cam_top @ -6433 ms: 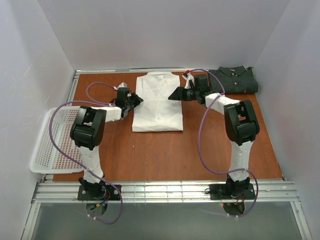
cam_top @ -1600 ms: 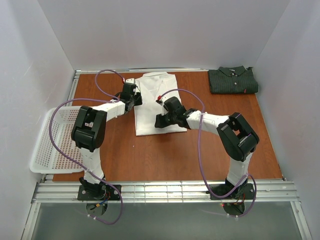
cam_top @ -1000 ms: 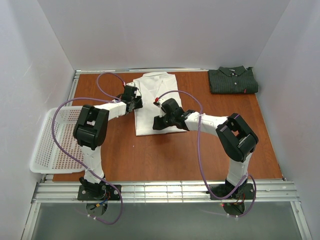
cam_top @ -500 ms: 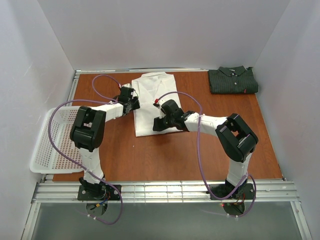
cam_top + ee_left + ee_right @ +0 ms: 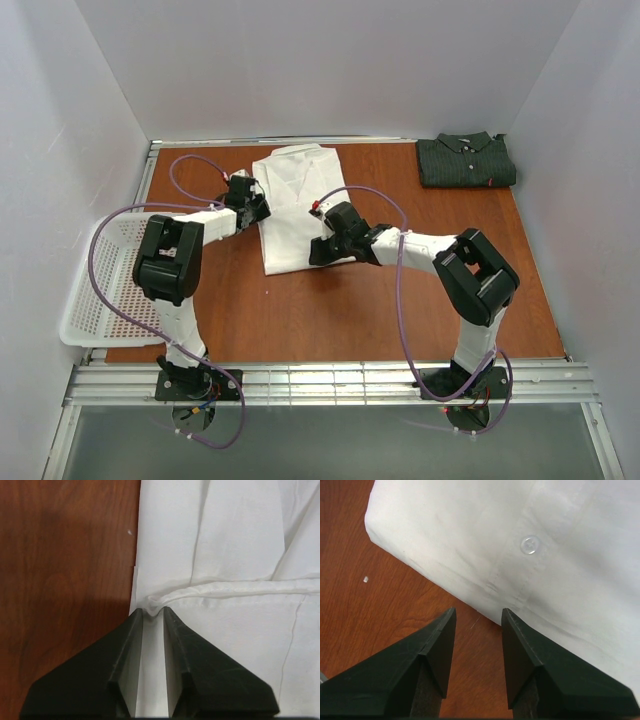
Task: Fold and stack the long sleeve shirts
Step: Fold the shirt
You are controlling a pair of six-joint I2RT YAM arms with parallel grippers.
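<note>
While left claw [image 5: 152,611] pinches white shirt [image 5: 240,555] edge, right claw [image 5: 478,611] gapes

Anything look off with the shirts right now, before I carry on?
Yes: the white shirt lies slightly askew on the table, and cloth is puckered into a ridge at its left edge where the left gripper pinches it. The dark shirt sits neatly folded at the far right corner.
</note>
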